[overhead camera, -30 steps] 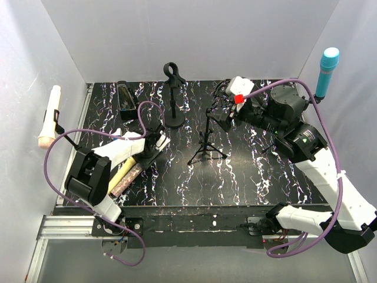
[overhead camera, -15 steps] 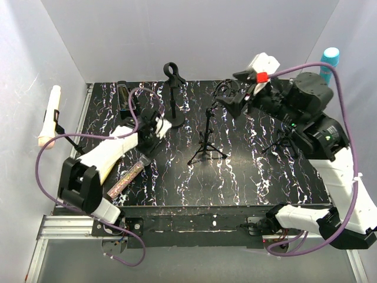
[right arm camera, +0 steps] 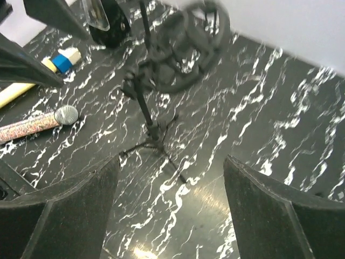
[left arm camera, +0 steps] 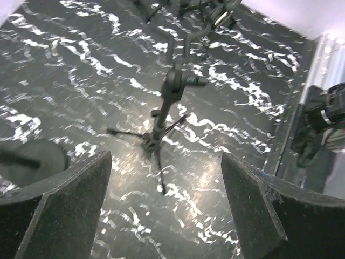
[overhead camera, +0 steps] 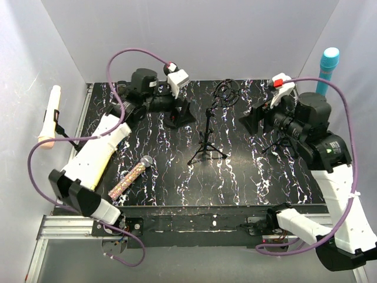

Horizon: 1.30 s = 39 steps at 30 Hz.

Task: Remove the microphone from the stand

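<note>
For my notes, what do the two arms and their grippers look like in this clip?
Left arm and right arm: white shells, black joints, a purple cable looping along each. Left gripper and right gripper: white wrist block with a red mark, wide dark fingers.

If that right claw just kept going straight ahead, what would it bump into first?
Probably the black tripod stand: it stands nearly centred ahead of the open right gripper. Depth is unclear, so the gripper might pass just beside it.
</note>
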### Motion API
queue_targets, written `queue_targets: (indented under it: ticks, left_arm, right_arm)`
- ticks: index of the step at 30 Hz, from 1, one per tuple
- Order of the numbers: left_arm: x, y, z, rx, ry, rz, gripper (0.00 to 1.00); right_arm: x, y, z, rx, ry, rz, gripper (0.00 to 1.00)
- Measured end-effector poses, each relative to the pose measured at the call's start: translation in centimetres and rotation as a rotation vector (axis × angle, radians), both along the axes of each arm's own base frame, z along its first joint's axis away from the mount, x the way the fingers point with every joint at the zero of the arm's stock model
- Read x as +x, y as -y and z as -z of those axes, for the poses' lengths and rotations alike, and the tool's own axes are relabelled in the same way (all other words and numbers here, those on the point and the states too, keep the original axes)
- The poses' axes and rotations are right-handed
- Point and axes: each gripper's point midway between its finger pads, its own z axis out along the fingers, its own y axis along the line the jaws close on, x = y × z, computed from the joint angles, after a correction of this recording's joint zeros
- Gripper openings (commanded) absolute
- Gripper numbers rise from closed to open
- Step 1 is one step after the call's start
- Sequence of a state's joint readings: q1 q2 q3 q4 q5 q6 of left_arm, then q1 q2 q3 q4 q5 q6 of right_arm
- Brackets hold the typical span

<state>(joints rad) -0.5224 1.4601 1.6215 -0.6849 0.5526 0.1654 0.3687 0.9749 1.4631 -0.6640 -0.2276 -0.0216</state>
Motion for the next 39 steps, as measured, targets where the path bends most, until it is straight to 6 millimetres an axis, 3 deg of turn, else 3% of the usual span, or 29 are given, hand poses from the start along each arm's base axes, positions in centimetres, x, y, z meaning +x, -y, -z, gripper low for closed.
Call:
queue_targets:
  ticks: [5,9,16,22,28,31,33,36,37,39]
  left_arm:
    - [0.9,4.5,1.2,-0.047,-0.105,0.080,0.81]
    - [1.5,7.1,1.6,-0.085,-0.174,0.100,0.76]
    - [1.9,9.1,0.4,-0.137,-0.205,0.127,0.57]
    - [2.5,9.4,0.4,-0.113,-0.159,0.157,0.40]
    - [2.2,9.1,0.4,-0.042,-0.093,0.239,0.28]
    - [2.0,9.0,0.3,-0.019,-0.074,0.274,0.07]
    - [2.0,8.9,0.2,-0.008,-0.064,0.292,0.00]
    - [1.9,8.6,0.0,0.010,-0.041,0.329,0.01]
    - [2.0,8.5,0.0,0.014,-0.032,0.337,0.09]
    - [2.1,8.4,0.1,0.016,-0.036,0.346,0.42]
  right_arm:
    - [0.2,1.3,7.2,-0.017,-0.183,0.052,0.84]
    - [-1.5,1.5,10.9,-0.035,-0.249,0.020,0.84]
    - [-2.8,1.5,12.5,-0.084,-0.241,-0.042,0.83]
    - [-1.4,1.0,13.7,-0.115,-0.247,-0.075,0.82]
    - [0.0,-0.5,15.9,0.028,-0.383,-0.141,0.83]
    - [-0.2,-1.2,18.4,0.084,-0.492,-0.185,0.83]
    - [-0.2,-1.8,19.5,0.108,-0.552,-0.212,0.83]
    - [0.4,-2.6,20.0,0.132,-0.581,-0.259,0.82]
    - [0.7,-2.8,20.1,0.139,-0.589,-0.272,0.82]
    - [1.5,-3.2,20.0,0.148,-0.600,-0.291,0.82]
